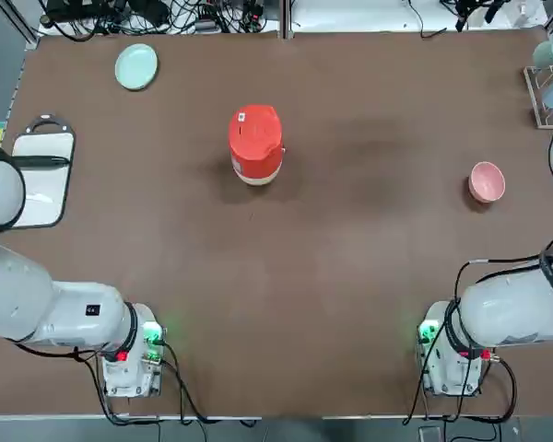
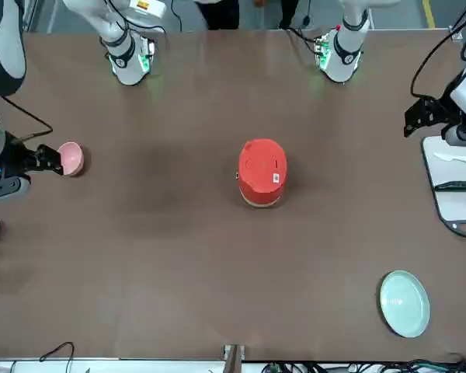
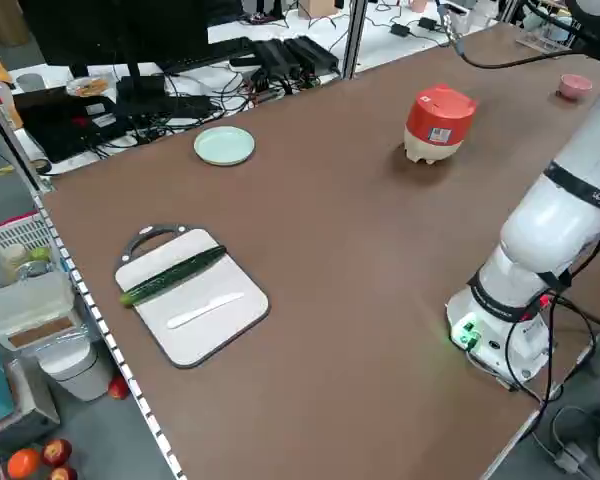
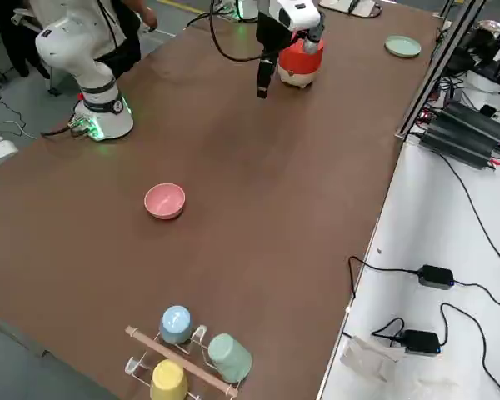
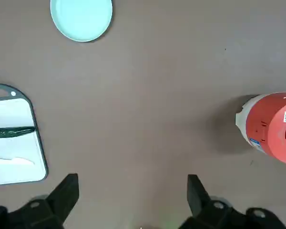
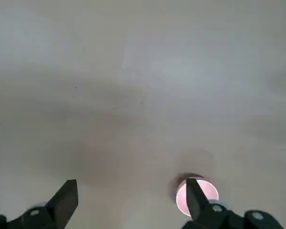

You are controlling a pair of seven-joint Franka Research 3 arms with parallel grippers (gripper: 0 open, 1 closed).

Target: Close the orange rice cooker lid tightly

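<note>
The cooker point(image 1: 255, 147) and its lid point(image 1: 255, 132) look like smooth, faintly glossy plastic (a paper sticker point(image 1: 241, 117) on top). The worktop point(image 1: 350, 276) is matt brown. The bowl point(image 1: 487, 181) looks glazed.

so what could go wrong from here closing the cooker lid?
The lid lies down on the orange rice cooker; latch state not visible, so it may be loose. Cooker stands free: an off-centre push could tip it. Open and far off: left claw, right claw.
</note>
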